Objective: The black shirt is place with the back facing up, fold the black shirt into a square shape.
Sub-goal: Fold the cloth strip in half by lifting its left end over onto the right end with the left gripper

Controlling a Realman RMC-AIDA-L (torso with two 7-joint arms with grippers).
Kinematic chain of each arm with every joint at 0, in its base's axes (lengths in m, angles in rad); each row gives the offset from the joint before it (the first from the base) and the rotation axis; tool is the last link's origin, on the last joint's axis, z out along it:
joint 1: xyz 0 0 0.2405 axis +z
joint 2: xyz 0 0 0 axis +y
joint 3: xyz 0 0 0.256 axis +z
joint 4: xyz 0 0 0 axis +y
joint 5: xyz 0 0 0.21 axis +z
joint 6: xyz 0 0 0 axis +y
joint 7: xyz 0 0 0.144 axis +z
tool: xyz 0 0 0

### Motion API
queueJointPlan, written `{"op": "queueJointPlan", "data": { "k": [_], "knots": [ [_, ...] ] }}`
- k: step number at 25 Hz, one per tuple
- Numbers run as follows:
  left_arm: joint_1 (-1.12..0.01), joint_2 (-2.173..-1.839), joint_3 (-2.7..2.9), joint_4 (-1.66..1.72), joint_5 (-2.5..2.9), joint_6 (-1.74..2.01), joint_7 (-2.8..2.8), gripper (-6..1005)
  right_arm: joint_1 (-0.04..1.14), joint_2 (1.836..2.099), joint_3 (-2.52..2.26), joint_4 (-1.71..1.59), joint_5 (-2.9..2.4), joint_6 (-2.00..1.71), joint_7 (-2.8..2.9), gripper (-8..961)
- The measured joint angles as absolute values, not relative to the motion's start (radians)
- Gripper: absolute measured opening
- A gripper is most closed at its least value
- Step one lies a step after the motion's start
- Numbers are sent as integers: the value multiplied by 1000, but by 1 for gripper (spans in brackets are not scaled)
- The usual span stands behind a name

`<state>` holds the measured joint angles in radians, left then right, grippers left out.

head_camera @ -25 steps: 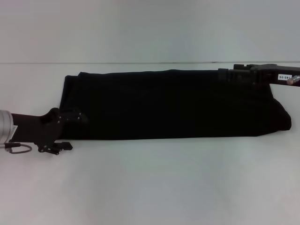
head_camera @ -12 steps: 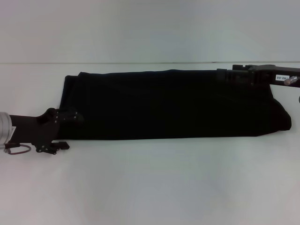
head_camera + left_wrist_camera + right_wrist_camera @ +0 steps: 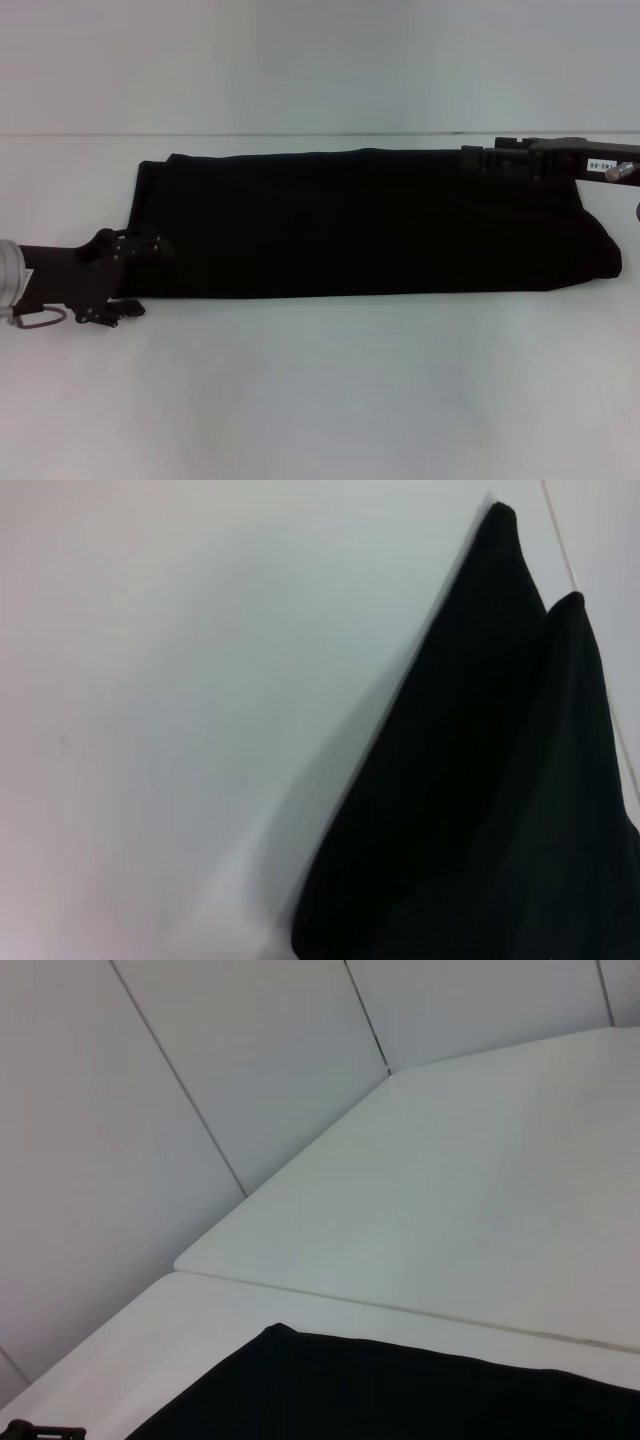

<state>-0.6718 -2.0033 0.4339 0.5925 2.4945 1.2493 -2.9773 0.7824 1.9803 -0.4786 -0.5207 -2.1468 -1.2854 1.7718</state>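
The black shirt [image 3: 370, 225] lies on the white table [image 3: 330, 390] as a long flat band running left to right. My left gripper [image 3: 150, 245] sits at the band's near left corner, dark against the dark cloth. My right gripper [image 3: 478, 160] is at the far edge of the band, toward its right end. The left wrist view shows the black shirt [image 3: 500, 810] with two pointed corners lying on the table. In the right wrist view the black shirt [image 3: 400, 1395] shows a straight edge and one corner. Neither wrist view shows its own fingers.
The table's back edge meets another white tabletop [image 3: 320, 60] just behind the shirt. Bare white tabletop stretches in front of the band. A cable loop [image 3: 35, 320] hangs under the left wrist.
The left gripper has slid a little to the left along the shirt's near left corner. The right gripper and the shirt have hardly moved.
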Motion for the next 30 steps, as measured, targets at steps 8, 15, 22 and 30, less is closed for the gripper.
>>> {"op": "queueJointPlan", "data": {
  "k": [8, 15, 22, 30],
  "knots": [
    [-672, -2006, 434, 589, 2493, 1231, -2977, 960, 783, 1980, -479, -522, -2146, -1285, 1772, 838],
    [-672, -2006, 434, 580, 2493, 1201, -2977, 960, 786, 1980, -479, -525, -2146, -1285, 1775, 838],
    [-671, -2006, 434, 580, 2493, 1191, -2975, 960, 789, 1980, -492, -527, -2146, -1314, 1767, 837],
    [-670, -2006, 434, 580, 2493, 1178, -2972, 959, 794, 1980, -532, -528, -2146, -1330, 1767, 837]
  ]
}}
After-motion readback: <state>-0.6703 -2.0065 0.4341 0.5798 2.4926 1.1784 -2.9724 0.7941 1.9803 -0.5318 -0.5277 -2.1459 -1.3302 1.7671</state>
